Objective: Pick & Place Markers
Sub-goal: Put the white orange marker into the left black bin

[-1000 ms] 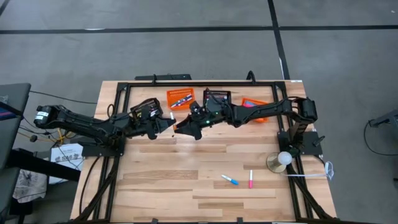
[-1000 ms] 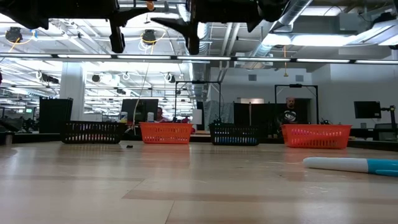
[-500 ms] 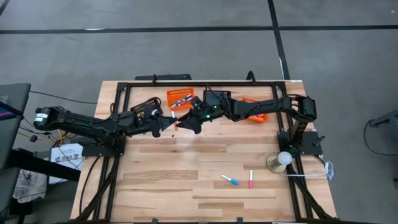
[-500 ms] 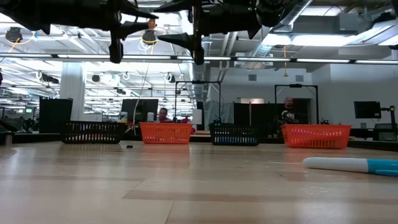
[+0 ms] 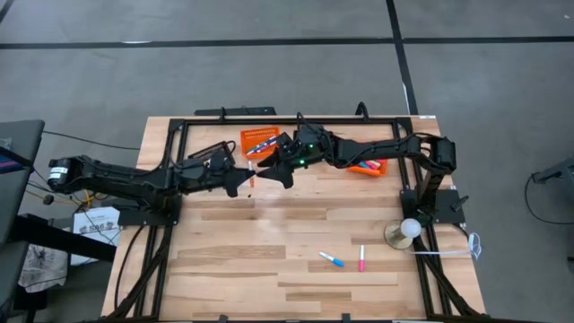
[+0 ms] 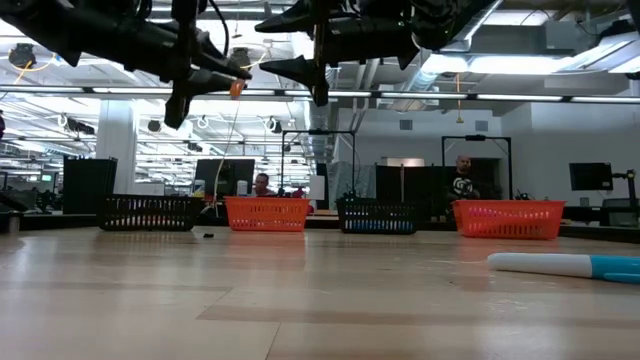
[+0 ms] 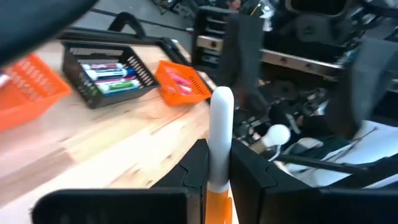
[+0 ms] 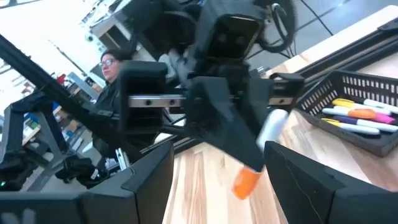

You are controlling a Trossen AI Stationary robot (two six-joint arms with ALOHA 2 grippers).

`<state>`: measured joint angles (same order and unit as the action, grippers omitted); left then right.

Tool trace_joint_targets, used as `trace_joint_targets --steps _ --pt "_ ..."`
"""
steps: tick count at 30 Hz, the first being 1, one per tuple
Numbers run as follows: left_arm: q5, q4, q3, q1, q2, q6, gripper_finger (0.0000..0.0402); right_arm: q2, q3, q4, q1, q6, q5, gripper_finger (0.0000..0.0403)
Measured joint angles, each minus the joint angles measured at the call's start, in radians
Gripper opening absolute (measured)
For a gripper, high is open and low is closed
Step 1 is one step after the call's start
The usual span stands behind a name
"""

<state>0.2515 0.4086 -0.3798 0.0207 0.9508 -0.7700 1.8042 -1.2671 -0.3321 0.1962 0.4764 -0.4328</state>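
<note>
My left gripper is over the table's far middle, shut on a white marker with an orange end. My right gripper faces it from the right, open. In the right wrist view its fingers stand on either side of that marker without touching it. Two more markers lie on the near right of the table, a blue and white one and a pink one. Further markers lie in a black basket. My left gripper pinches the marker between its two fingers where the white barrel meets the orange end. The white barrel sticks out beyond the fingertips. The marker is lifted clear of the table.
Several small mesh baskets line the far edge: an orange one, a black one under the right arm, an orange one and a black one under the left arm. A lamp base stands near right. People show in the room behind.
My right gripper has moved toward the table's far edge and turned, so both fingers now point level at the left gripper. My left gripper has turned about its wrist, tipping the held marker, and stayed shut on it.
</note>
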Motion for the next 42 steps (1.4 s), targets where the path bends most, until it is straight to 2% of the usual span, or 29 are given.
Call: trace_joint_targets --steps 8,13,23,32,38,42 --pt "-0.043 -0.086 0.000 0.068 0.000 0.071 0.0042 -0.017 0.000 -0.016 0.036 -0.051 0.021 0.0240" --pt "-0.063 -0.109 0.000 0.124 -0.001 0.148 0.0043 -0.092 0.037 -0.014 0.048 -0.109 0.033 0.0240" --pt "-0.092 -0.318 -0.002 0.241 -0.053 0.369 0.0048 -0.394 0.331 -0.078 0.006 -0.147 0.268 0.0240" --pt "-0.046 -0.697 -0.174 0.354 -0.052 0.617 0.0048 -0.578 0.535 -0.166 -0.105 -0.179 0.488 0.0240" --pt "-0.047 -0.891 -0.238 0.458 -0.052 0.699 0.0049 -0.665 0.605 -0.170 -0.165 -0.293 0.512 0.0240" --pt "-0.089 -0.980 -0.243 0.526 -0.049 0.720 0.0050 -0.746 0.658 -0.170 -0.160 -0.327 0.518 0.0240"
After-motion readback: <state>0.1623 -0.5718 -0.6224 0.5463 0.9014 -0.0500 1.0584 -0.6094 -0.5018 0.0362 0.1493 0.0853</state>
